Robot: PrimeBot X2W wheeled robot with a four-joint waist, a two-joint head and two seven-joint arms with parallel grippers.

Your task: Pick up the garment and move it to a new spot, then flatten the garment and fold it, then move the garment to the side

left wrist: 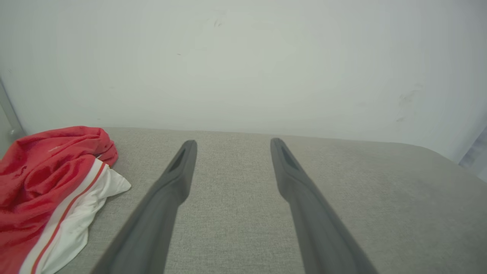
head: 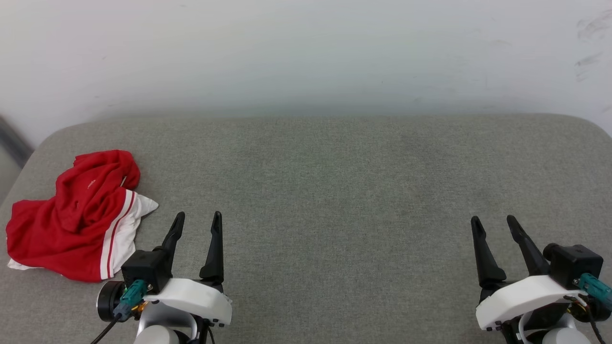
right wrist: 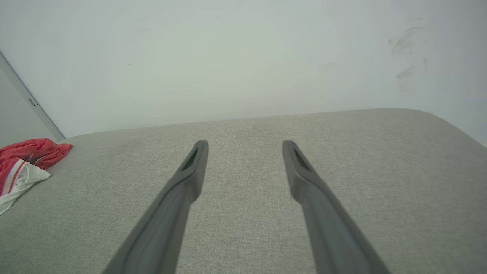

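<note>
Lying crumpled in a heap, the red shirt [head: 79, 215] with its white, red-striped sleeve sat at the far left end of the grey cushion [head: 334, 181], close to the rounded back corner. The white sleeve spilled out from under the red cloth on the side nearest the left gripper [head: 198, 216]. That gripper was just beside the shirt and apart from it, its two dark fingers spread wide and holding nothing. A little faint white lettering on the shirt showed among the folds. The right gripper [head: 492, 219] was well apart from the shirt, near the cushion's right end, its fingers likewise parted and empty. Both pairs of fingers pointed toward the pale wall [head: 306, 52] behind the cushion, with a broad stretch of grey fabric between them. Faint dark scuffs [head: 590, 43] marked the wall at its upper right. In the right wrist view, the shirt showed as a small heap at the far left edge.
</note>
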